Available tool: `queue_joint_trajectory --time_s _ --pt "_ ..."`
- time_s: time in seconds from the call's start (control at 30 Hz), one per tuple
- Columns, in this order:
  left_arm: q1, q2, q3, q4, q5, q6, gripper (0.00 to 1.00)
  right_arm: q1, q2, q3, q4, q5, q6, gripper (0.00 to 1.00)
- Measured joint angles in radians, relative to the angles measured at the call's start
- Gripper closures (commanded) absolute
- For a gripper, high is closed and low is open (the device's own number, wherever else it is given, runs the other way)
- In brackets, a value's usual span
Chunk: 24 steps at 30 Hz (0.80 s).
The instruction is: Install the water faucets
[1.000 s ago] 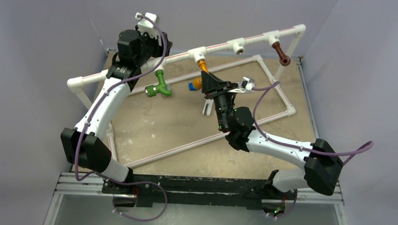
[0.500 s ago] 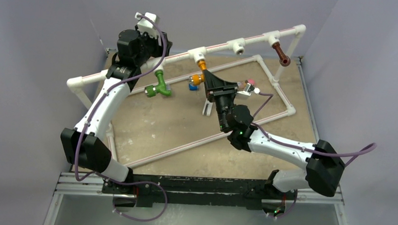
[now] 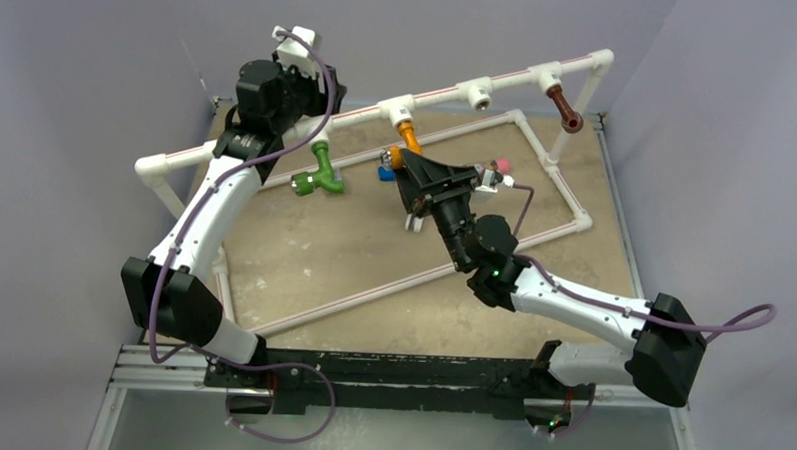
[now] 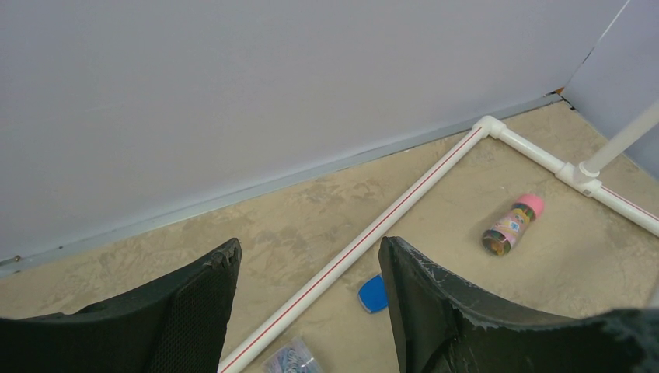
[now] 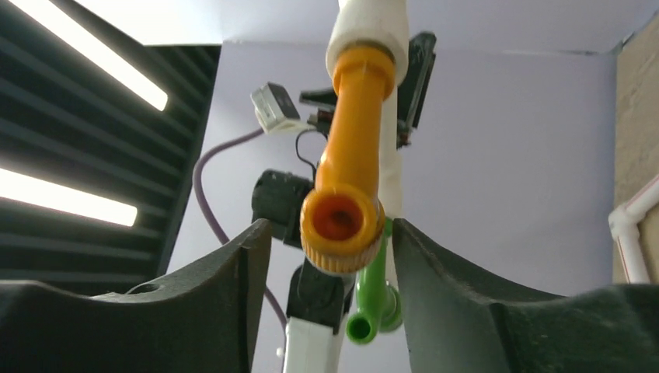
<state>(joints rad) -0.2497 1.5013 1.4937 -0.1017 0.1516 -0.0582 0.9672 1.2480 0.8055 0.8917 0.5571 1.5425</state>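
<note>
**Task progress.** Count three water faucets on the upper rail [image 3: 439,99] of the white pipe frame: green faucet [image 3: 318,170] toward the left end, orange faucet [image 3: 407,135] in the middle, dark brown faucet [image 3: 565,107] near the right end. Judge all three as seated, each hanging spout-down from its own fitting. Treat the green joint as unconfirmed, since hidden behind the left arm in the top view. Note one tee socket [image 3: 476,92] between orange and dark brown, mouth open and nothing in it. Find no loose faucet on the table in any view. Judge the installation as essentially finished, with only withdrawal of the right arm left.

**Arm pose.** Locate the right gripper [image 5: 330,225] under the orange faucet, at the end of an arm stretched across the table from the right base, wrist tilted upward. Read the jaws as apart, one on either side of the spout end, with a clear gap on one side and a narrow one on the other: released, not clamped. Locate the left gripper [image 4: 309,250] raised at the back left beside the rail, aimed over the frame toward the back wall. Read the jaws as apart, with nothing between them.
</note>
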Motion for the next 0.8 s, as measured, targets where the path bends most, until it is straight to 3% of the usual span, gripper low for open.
queue_joint_trajectory --time_s 0.13,0.33,0.63,0.8 --pt "-0.001 0.000 0.000 0.000 0.000 0.000 0.35 0.000 -0.037 -0.038 -0.009 -0.079 0.002 0.28" --pt "-0.001 0.000 0.000 0.000 0.000 0.000 0.35 -0.013 -0.112 -0.109 -0.037 -0.126 -0.086 0.25" --pt "-0.001 0.001 0.000 0.000 0.000 0.000 0.35 -0.031 -0.283 -0.126 -0.166 -0.194 -0.499 0.24" --pt "-0.001 0.002 0.000 0.000 -0.001 0.000 0.35 -0.032 -0.309 -0.073 -0.352 -0.204 -0.819 0.25"
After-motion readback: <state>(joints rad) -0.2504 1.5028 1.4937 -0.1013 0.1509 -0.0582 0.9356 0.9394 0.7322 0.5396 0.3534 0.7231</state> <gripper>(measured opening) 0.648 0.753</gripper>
